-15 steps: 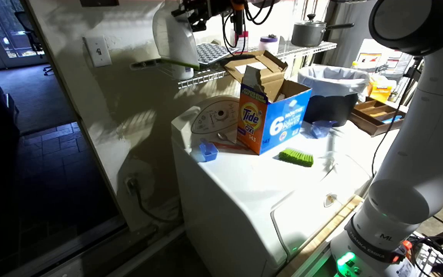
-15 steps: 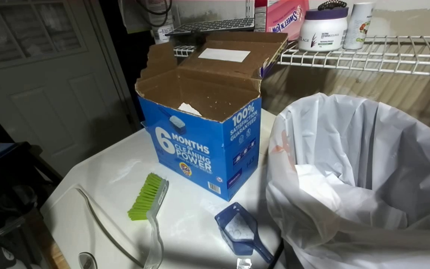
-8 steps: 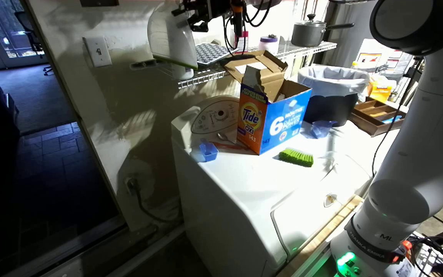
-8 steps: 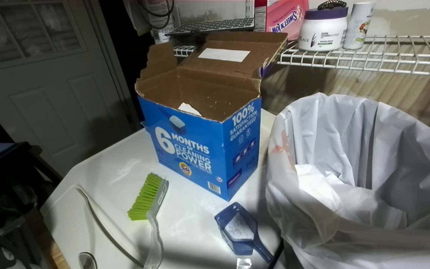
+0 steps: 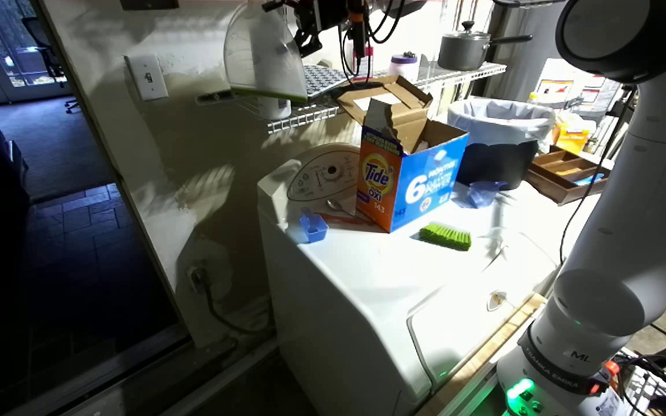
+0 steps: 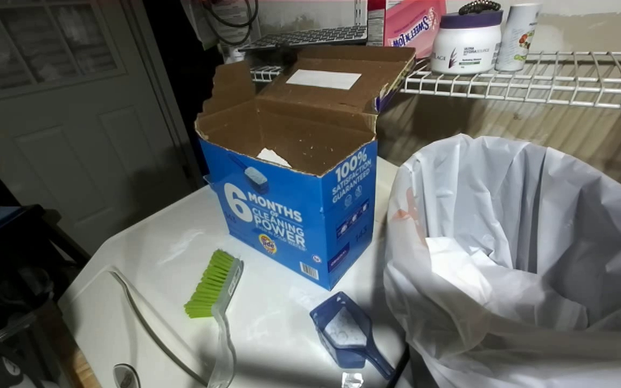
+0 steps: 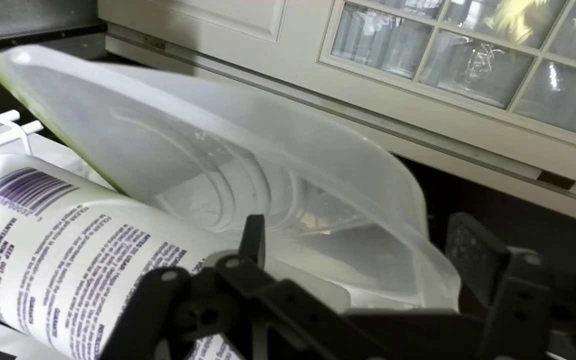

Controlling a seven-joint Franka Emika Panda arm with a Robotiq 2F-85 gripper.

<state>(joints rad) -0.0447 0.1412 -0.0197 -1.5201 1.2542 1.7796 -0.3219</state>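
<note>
Patchy plaster wall [image 5: 211,150] rose behind a white laundry machine [image 5: 362,277] in an exterior view; near the end of a wire shelf [image 5: 305,117], my jaws stood parted beside a translucent dustpan [image 5: 261,58], its green lip facing down just over a white bottle [image 5: 274,108]. On the machine sat a detergent box [image 5: 425,179], flaps up, and a green brush [image 5: 446,237]. In an exterior view showing neither jaws nor dustpan, a dark blue scoop [image 6: 340,350] lay just beside the box's corner, near a white-lined bin [image 6: 418,302]. In the wrist view, my jaws were spread wide, the dustpan's end showing in the gap, seemingly ungripped; whether it rested on the bottle, I could not tell. I judged the step in hand to be releasing the dustpan; the next move seemed to call for backing out, knocking neither dustpan nor bottle.
</note>
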